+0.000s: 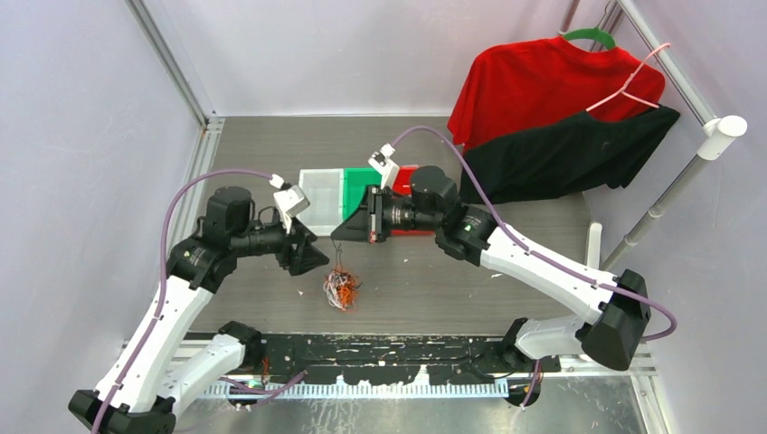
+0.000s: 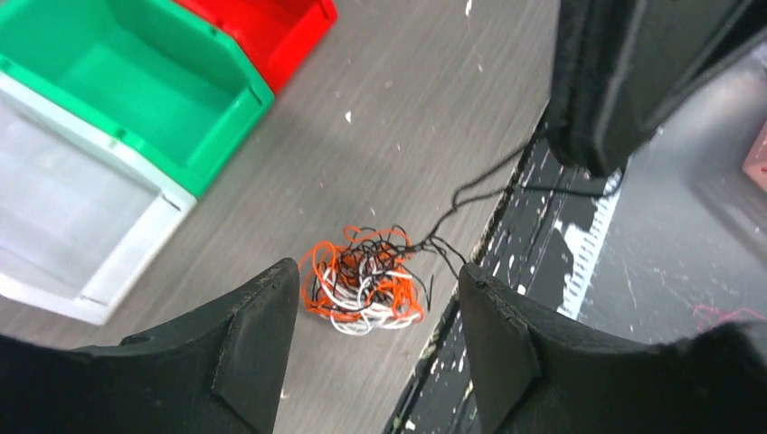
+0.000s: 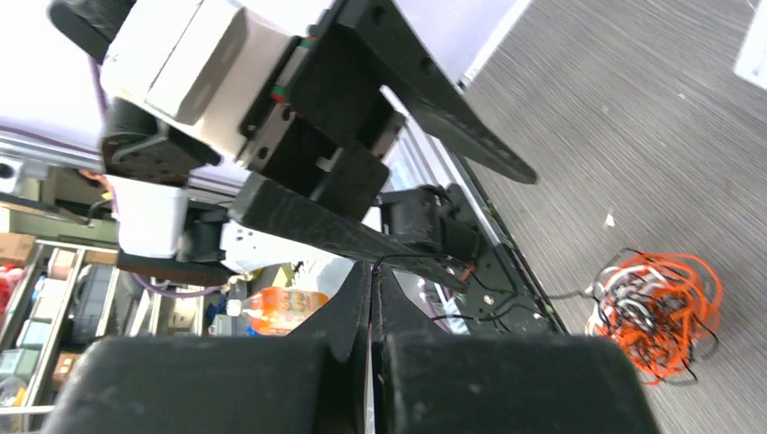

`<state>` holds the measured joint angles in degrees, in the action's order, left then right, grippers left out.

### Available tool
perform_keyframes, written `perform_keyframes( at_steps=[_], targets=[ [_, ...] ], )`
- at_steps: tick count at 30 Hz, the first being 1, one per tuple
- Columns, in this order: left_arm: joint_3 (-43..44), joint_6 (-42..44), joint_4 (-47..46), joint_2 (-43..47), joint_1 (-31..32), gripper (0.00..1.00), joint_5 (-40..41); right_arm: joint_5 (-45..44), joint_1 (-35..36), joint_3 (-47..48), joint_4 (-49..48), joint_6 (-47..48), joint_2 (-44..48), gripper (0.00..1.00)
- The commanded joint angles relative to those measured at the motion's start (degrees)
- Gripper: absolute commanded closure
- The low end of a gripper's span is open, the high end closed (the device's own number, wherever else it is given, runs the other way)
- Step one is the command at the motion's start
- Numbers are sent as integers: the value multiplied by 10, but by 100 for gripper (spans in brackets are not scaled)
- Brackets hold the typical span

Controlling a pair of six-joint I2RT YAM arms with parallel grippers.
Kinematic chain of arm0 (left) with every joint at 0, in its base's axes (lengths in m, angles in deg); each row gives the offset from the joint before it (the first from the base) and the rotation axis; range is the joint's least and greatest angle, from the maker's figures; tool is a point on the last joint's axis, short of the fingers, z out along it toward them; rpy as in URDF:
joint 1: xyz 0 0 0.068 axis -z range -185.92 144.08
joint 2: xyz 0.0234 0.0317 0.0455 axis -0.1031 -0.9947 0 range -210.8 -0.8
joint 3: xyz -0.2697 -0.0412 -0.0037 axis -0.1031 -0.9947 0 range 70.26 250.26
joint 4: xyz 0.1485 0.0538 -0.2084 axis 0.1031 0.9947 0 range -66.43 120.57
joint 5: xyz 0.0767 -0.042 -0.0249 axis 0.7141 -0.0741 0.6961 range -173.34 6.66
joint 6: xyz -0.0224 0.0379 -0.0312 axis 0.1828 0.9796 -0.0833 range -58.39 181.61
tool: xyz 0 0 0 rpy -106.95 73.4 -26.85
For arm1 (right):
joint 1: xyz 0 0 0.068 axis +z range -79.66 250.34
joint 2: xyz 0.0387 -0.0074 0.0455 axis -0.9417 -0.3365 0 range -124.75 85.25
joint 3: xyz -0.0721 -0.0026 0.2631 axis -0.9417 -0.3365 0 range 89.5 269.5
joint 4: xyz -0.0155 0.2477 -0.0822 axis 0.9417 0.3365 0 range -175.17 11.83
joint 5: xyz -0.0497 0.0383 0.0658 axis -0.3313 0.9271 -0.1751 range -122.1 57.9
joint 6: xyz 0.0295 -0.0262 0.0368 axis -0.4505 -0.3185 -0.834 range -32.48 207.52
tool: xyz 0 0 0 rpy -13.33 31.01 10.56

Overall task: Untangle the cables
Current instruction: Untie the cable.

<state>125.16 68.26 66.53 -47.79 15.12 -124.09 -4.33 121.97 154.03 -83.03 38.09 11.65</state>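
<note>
Orange, black and white cables point(image 1: 341, 289) lie in one small knotted heap on the grey bench point(image 1: 434, 280), close to its near edge and between the two arms. A single black cable point(image 2: 457, 192) climbs out of the heap to the right tool point(image 3: 371, 276). That tool's jaws are pressed tight together on the strand, and its tip points sideways above the heap. The rest of the heap rests on the bench.

The left tool point(image 2: 375, 269) hangs just to the left of the heap, its jaws standing well apart with nothing between them. In its own wrist view the heap shows through the gap between the two fingers, lower down and untouched by either. The two tools face each other, close together but apart.

Beyond the heap, well clear of it, three open bins sit side by side: a white bin point(image 2: 136, 253), a green bin point(image 2: 217, 145) and a red bin point(image 2: 298, 36).
</note>
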Motion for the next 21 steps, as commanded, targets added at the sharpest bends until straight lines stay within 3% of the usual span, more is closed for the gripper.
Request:
perform_keyframes(
  at_steps=[1,9,19,21],
  targets=[
    [-5,-83,-159,18,2,34,-16,27,3,45,-65,-30,-7,99],
    [-6,-99,-181,33,2,36,-39,33,7,47,-72,-42,-10,99],
    [-29,-141,-204,44,2,47,-56,44,10,47,-105,-68,-19,99],
    [-38,-149,-221,46,3,53,-45,47,14,44,-121,-79,-20,99]
  ],
)
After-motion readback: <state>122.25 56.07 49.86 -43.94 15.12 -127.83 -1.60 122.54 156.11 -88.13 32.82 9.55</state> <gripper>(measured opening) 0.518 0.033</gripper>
